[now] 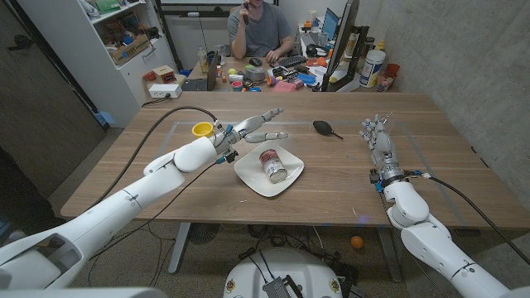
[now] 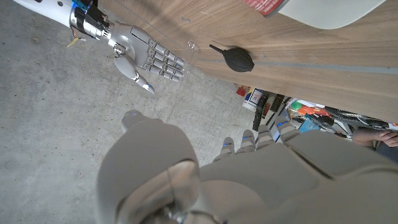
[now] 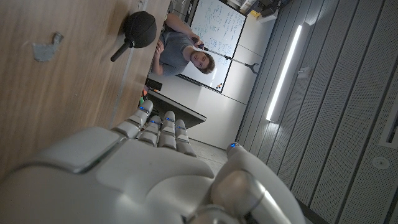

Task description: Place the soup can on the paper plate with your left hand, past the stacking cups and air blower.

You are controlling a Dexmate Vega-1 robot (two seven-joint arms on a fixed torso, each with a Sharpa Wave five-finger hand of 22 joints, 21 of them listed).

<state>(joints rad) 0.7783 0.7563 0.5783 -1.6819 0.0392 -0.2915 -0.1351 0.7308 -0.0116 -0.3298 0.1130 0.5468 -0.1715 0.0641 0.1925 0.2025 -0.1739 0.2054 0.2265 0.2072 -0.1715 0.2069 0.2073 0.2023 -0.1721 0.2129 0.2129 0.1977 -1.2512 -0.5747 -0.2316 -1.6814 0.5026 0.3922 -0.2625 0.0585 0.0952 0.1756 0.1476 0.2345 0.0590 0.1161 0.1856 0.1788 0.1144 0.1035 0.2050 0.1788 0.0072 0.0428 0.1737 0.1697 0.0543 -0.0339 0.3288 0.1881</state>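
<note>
The soup can [image 1: 272,164], red and white, lies on its side on the white paper plate [image 1: 251,172] at the table's middle. My left hand [image 1: 254,126] hovers just behind the plate with its fingers stretched out and nothing in them. A yellow stacking cup [image 1: 202,129] sits beside that wrist, partly hidden by it. The black air blower [image 1: 325,127] lies to the right of the left fingertips. My right hand [image 1: 377,137] stands at the table's right side, fingers up and apart, empty. The left wrist view has the air blower [image 2: 237,59], a plate edge [image 2: 329,9] and my right hand [image 2: 147,58].
A person [image 1: 258,29] sits behind the table at a cluttered desk [image 1: 273,74]. White shelves [image 1: 124,41] stand at the back left. A black cable [image 1: 157,124] runs over the table's left part. The right wrist view has the air blower [image 3: 139,28] on the wood.
</note>
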